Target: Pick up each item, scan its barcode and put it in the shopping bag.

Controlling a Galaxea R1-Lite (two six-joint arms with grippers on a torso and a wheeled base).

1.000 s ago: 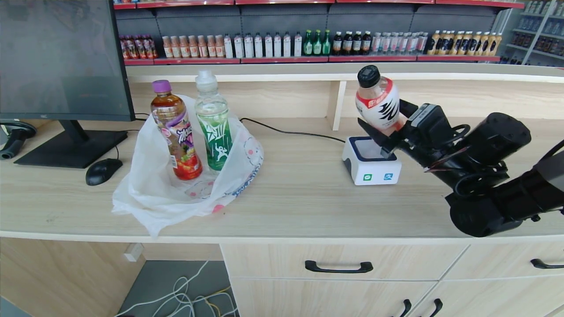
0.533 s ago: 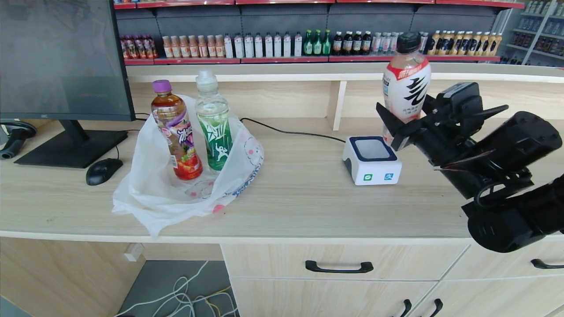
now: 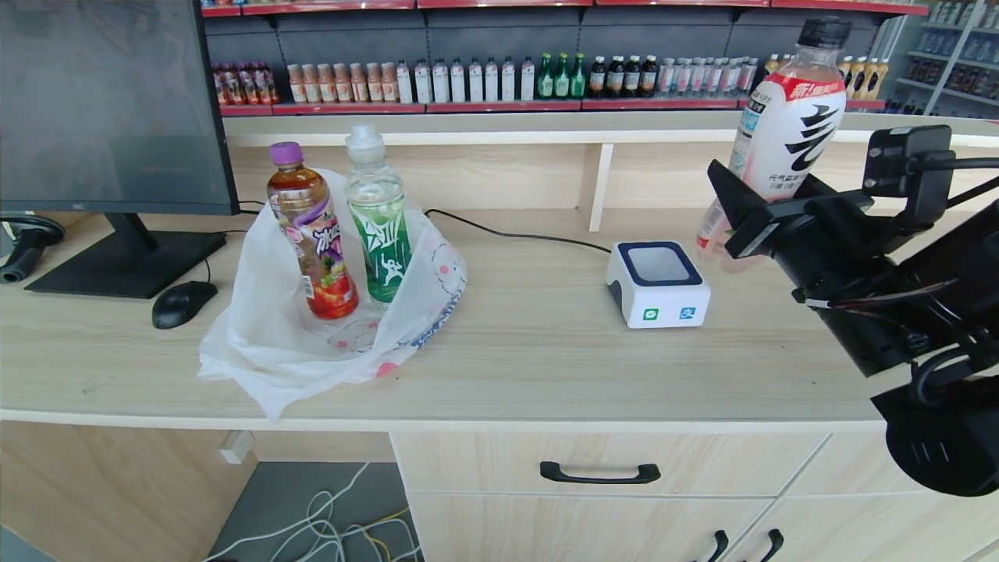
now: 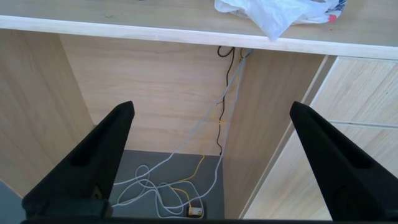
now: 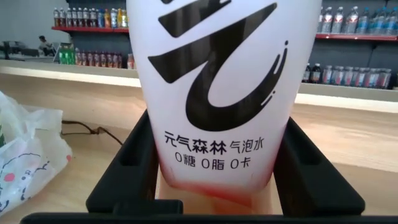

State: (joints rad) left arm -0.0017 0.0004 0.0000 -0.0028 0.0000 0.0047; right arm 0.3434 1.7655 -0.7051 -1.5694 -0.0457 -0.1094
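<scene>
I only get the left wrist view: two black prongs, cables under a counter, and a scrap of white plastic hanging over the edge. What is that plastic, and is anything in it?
Observer: It is the shopping bag, lying open on the counter. Two drinks stand in it side by side: a purple-capped bottle and a green-labelled bottle.
Operator: And what is the other arm up to?
Observer: The right gripper has its fingers shut on a white bottle with a black cap. It holds the bottle in the air, leaning a little, off to the right of the scanner rather than over its window.
</scene>
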